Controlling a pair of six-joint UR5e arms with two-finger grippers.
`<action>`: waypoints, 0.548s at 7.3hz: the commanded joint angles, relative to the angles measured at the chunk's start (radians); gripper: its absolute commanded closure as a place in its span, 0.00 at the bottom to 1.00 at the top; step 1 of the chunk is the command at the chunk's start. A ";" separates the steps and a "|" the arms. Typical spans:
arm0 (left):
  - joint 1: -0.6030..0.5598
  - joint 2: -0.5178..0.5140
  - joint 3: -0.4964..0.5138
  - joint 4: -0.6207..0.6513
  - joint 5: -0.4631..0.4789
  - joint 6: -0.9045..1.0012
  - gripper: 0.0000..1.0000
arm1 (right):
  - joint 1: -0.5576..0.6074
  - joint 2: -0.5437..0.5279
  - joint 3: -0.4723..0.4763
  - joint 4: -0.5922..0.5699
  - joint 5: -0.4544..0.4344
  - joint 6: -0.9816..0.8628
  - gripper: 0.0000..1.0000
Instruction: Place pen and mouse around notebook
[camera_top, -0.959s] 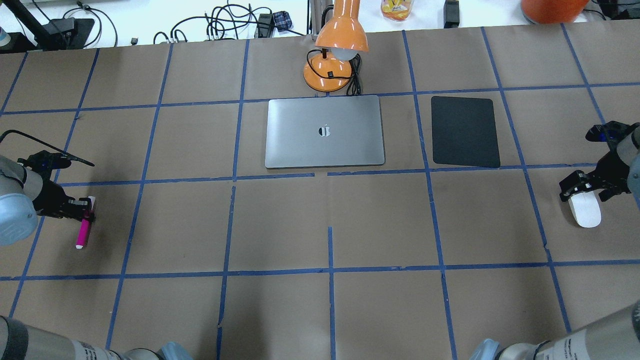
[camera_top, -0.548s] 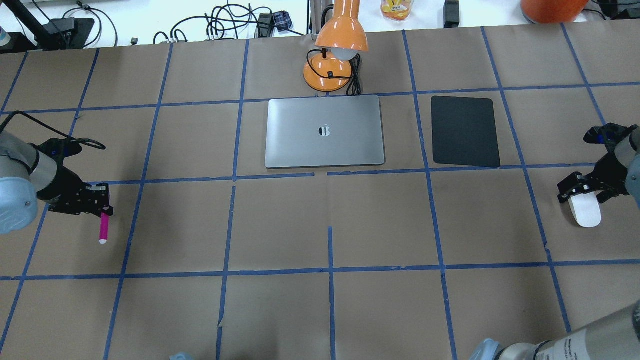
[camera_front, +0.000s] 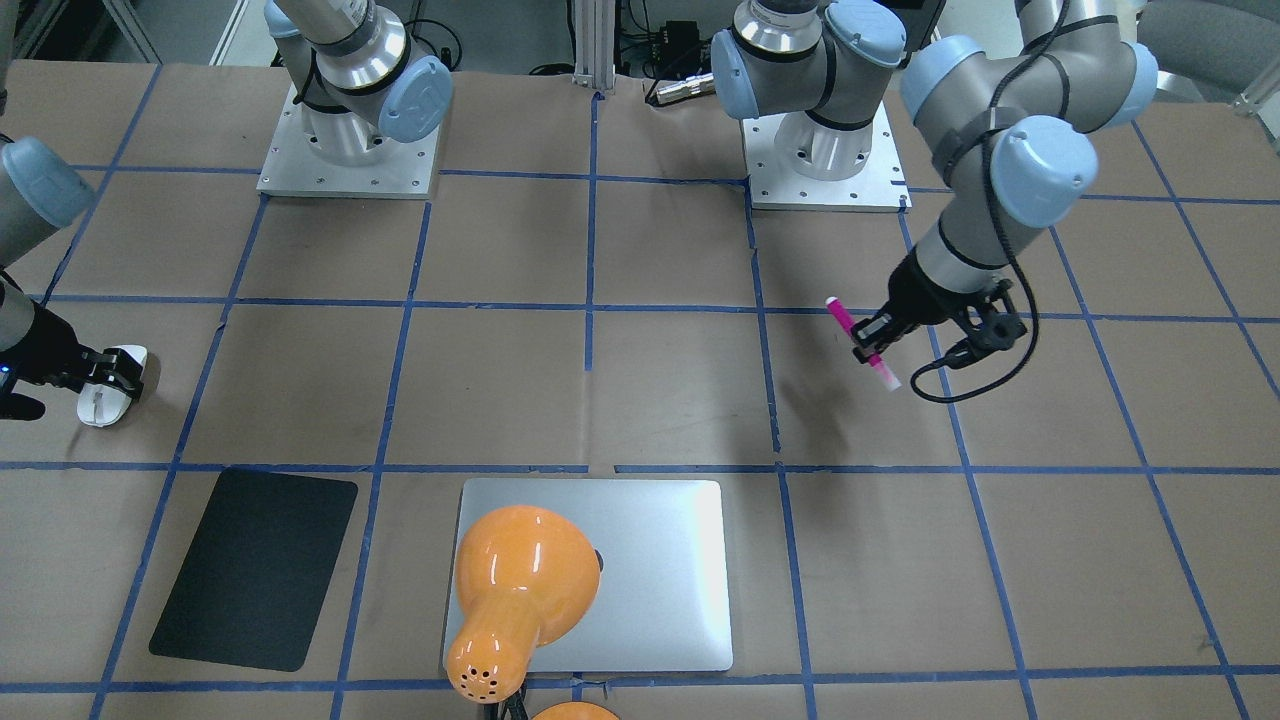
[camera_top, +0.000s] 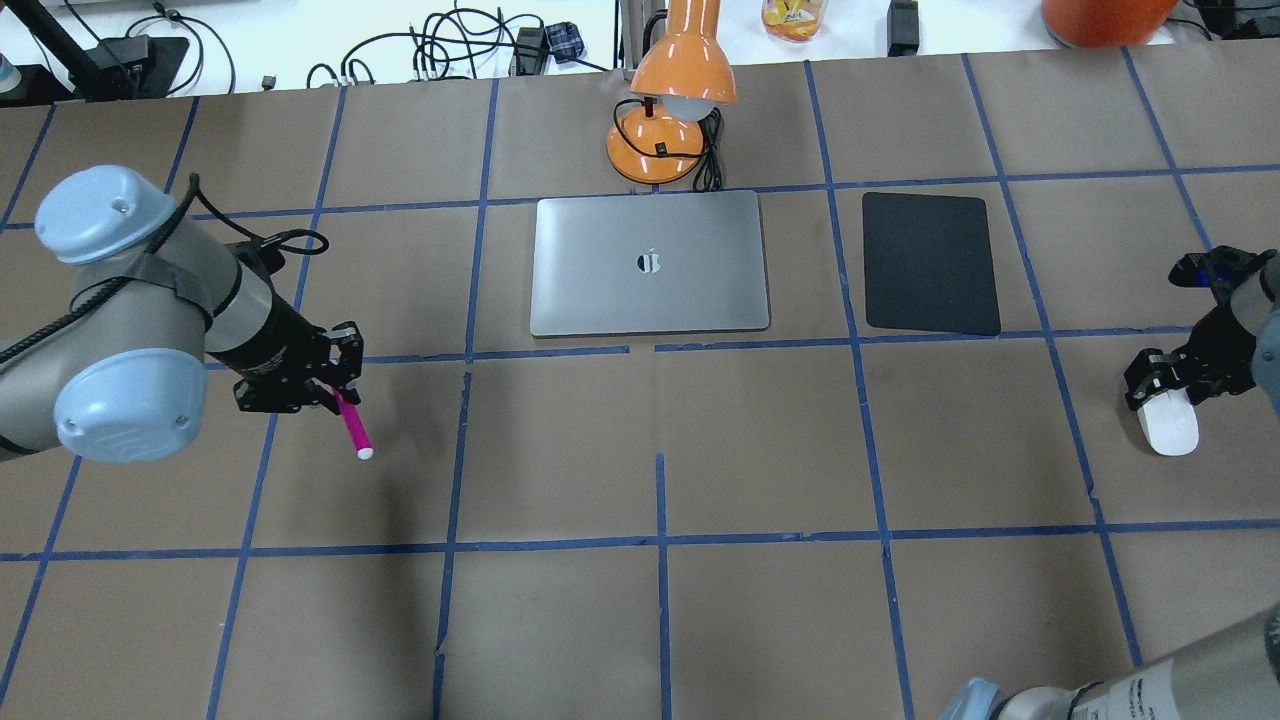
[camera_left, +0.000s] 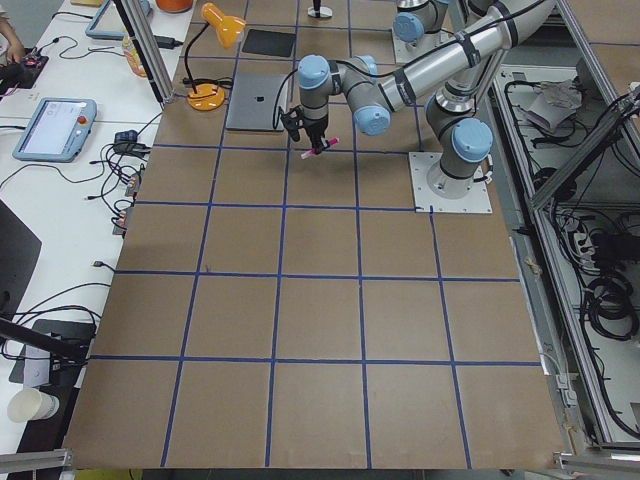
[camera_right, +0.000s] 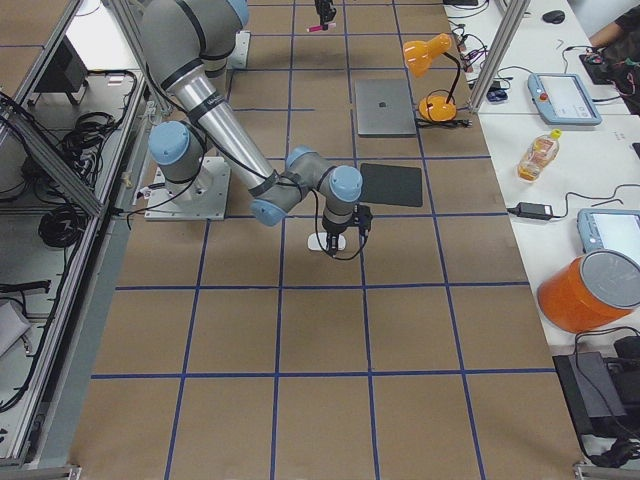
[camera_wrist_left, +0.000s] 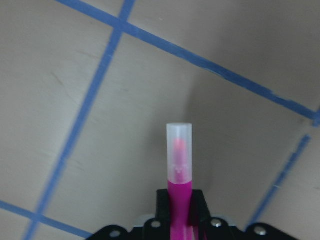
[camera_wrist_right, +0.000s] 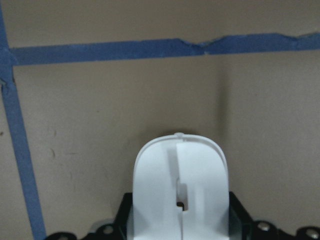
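Over the left half of the brown-papered worktop (camera_top: 760, 450), you see the left gripper (camera_top: 335, 395) clamped on the pen (camera_top: 352, 428). Its fingers pinch the magenta barrel near the capped end. The pen with its pale translucent cap hangs roughly level. It is clear of the paper, as you can tell from the shadow under it in the front-facing view (camera_front: 843, 318). From the left wrist camera, the cap (camera_wrist_left: 179, 145) points straight away from the fingers over plain paper. The pen sits well apart from the notebook (camera_top: 600, 290), off its left side and nearer the robot than its near edge.

Near the worktop's right edge, you find the right gripper (camera_top: 1160, 385) closed around the white mouse (camera_top: 1168, 425). The right wrist camera shows the mouse (camera_wrist_right: 180, 190) gripped between the two fingers. You cannot tell whether it rests on the paper or hangs just above it.

The notebook lies flat and closed at the middle of the worktop, towards the far edge. An orange desk lamp (camera_top: 672, 110) stands just behind it, its shade leaning over the lid in the front-facing view. A black pad (camera_top: 930, 262) lies near the notebook's right side, between it and the mouse.
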 joint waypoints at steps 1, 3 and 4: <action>-0.239 -0.043 -0.001 0.082 -0.046 -0.429 1.00 | 0.000 -0.001 -0.006 0.004 -0.002 -0.001 0.50; -0.408 -0.101 0.037 0.189 -0.034 -0.794 1.00 | 0.008 -0.017 -0.022 0.008 -0.001 0.010 0.49; -0.447 -0.159 0.062 0.205 -0.041 -0.982 1.00 | 0.014 -0.012 -0.057 0.008 0.010 0.016 0.49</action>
